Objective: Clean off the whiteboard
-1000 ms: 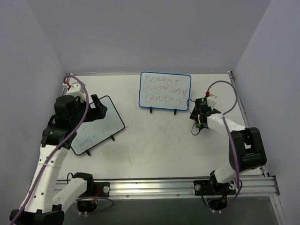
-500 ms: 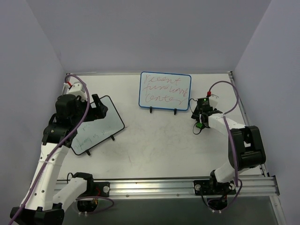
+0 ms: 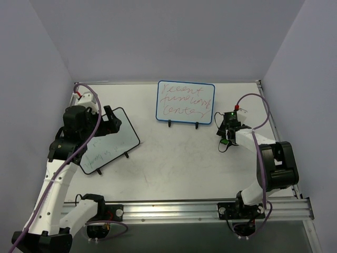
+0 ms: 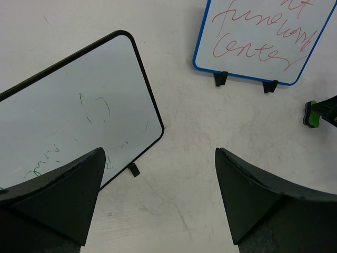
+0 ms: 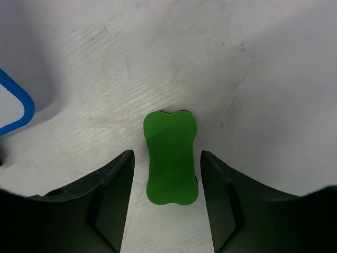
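Changed: since one second ago, your right gripper [image 5: 166, 154] has shifted a little toward the right side of the table [image 3: 174, 174], and its fingers have come nearer to each other. The boards have not moved.
Table: it is white and scuffed, and it carries both boards.
Black-framed board [image 3: 108, 139]: it lies at the left, turned at an angle, with faint green marks. You see it under the left arm.
Whiteboard [image 3: 185, 101]: it has a blue frame and stands at the far middle of the table on two black feet [image 4: 223, 78]. The red writing is all there, nothing is wiped.
Left gripper [image 4: 158, 153]: it is released, with the fingers wide apart. It hangs above the near right corner of the black-framed board and holds nothing.
Right gripper: it is low over the table, just right of the whiteboard. Its fingers stand one on each side of the eraser. A thin strip of table shows on each side, so it is not clenched on it.
Eraser [image 5: 171, 163]: it is green, small and bone-shaped. It lies on the table between those fingers, near the whiteboard's lower right corner but apart from it.
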Controlling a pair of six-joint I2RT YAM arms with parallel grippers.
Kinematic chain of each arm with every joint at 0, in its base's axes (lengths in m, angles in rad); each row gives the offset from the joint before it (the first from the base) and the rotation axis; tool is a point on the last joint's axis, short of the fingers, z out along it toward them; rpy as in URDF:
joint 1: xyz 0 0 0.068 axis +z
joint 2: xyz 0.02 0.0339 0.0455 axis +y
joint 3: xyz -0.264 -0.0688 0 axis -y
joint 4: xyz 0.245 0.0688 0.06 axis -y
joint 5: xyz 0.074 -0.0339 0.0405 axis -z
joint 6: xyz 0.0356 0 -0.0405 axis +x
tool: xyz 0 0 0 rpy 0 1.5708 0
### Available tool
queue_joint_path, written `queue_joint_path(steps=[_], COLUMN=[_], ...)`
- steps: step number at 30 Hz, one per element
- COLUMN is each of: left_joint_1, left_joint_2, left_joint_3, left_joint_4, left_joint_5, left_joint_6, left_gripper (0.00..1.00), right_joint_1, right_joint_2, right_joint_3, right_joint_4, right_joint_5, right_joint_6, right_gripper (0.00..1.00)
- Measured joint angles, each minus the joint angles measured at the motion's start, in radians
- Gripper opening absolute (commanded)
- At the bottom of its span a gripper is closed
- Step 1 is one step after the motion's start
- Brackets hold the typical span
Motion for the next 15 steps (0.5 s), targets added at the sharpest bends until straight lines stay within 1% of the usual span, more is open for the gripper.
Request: queue_joint_path(steps=[5, 12, 15], left_joint_1=[0.000, 0.000, 0.000], left_joint_2=[0.000, 0.000, 0.002], left_joint_3=[0.000, 0.000, 0.000], left_joint_4=[0.000, 0.000, 0.000], left_joint_5=[0.002, 0.003, 0.003], left_joint_6=[0.000, 0.000, 0.000], left_gripper=[0.94, 0.94, 0.94], right_joint_1=[0.000, 0.000, 0.000], right_joint_2=[0.000, 0.001, 0.002], right_joint_3=[0.000, 0.000, 0.000], right_joint_4=[0.001, 0.002, 0.003], right_joint_5=[-0.009, -0.015, -0.016], right_joint_6=[0.000, 0.000, 0.000], right_gripper=[0.48, 0.43, 0.42])
